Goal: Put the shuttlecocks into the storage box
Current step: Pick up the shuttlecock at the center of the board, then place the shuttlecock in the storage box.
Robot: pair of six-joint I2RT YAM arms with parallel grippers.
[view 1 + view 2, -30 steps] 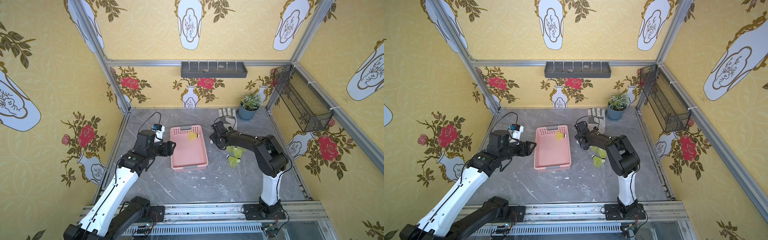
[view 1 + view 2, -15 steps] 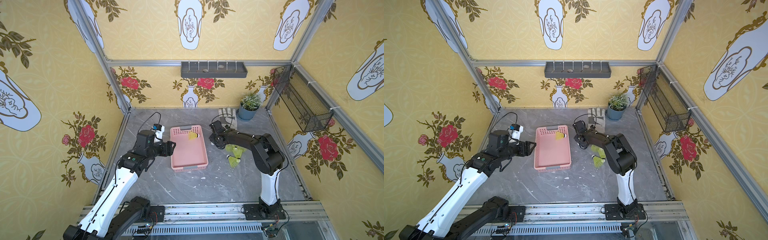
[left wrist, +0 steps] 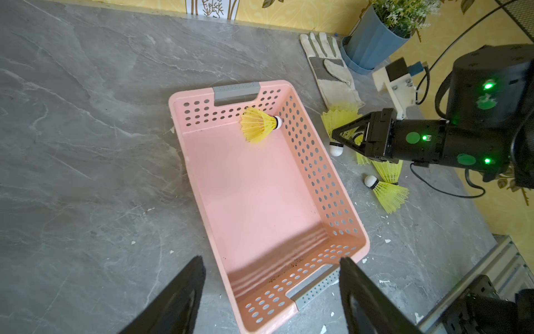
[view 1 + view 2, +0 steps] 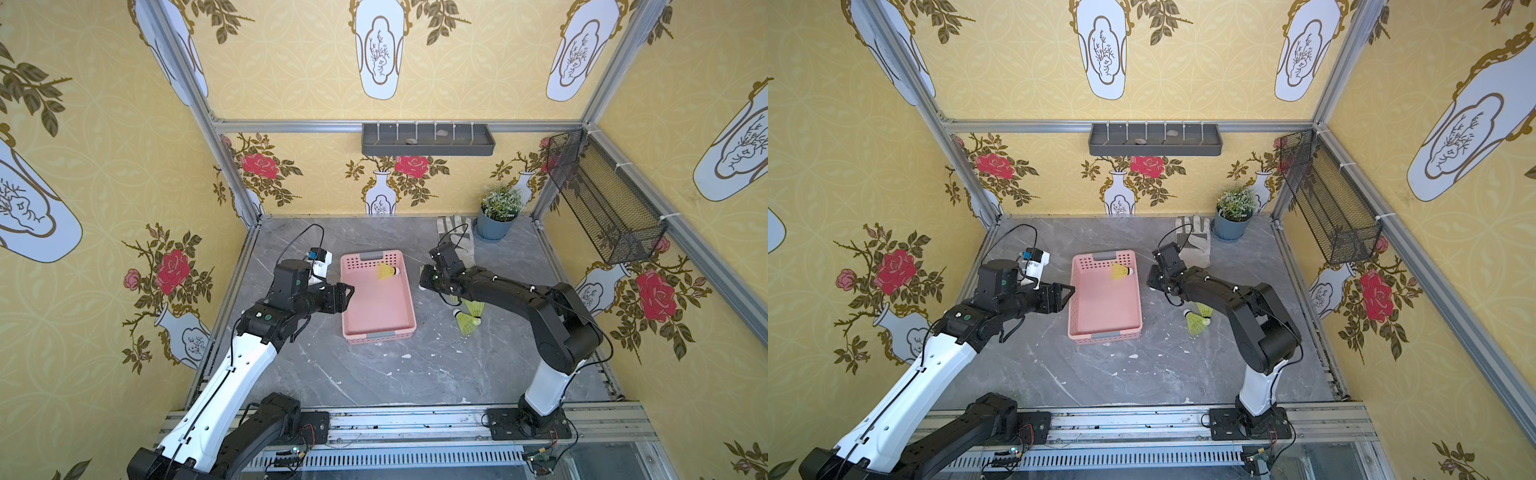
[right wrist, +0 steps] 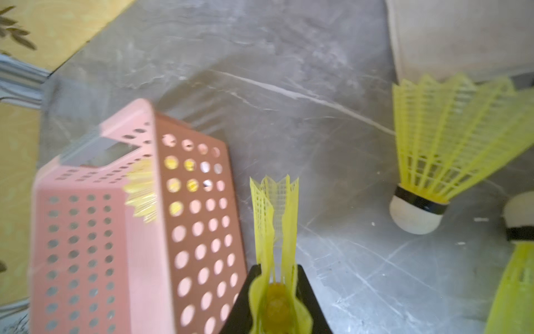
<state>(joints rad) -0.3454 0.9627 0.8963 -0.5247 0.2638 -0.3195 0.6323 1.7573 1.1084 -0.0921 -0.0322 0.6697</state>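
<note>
The pink storage box (image 4: 374, 307) (image 4: 1104, 307) lies mid-table with one yellow-green shuttlecock (image 4: 386, 271) (image 3: 257, 125) on its side at the far end. My right gripper (image 4: 424, 282) (image 5: 274, 271) sits low beside the box's right wall and is shut on the squeezed skirt of a shuttlecock (image 5: 274, 219). Another shuttlecock (image 5: 433, 150) (image 3: 338, 118) lies close by, and two more (image 4: 469, 324) (image 4: 473, 307) lie under the right arm. My left gripper (image 4: 349, 293) (image 3: 271, 260) hangs open and empty at the box's left side.
A work glove (image 4: 455, 232) and a blue plant pot (image 4: 496, 216) are at the back right. A dark grey divided tray (image 4: 428, 141) hangs on the back wall, and a black mesh basket (image 4: 602, 199) on the right wall.
My right gripper has shut on a shuttlecock's skirt after edging slightly toward the box. The left arm has not moved.
</note>
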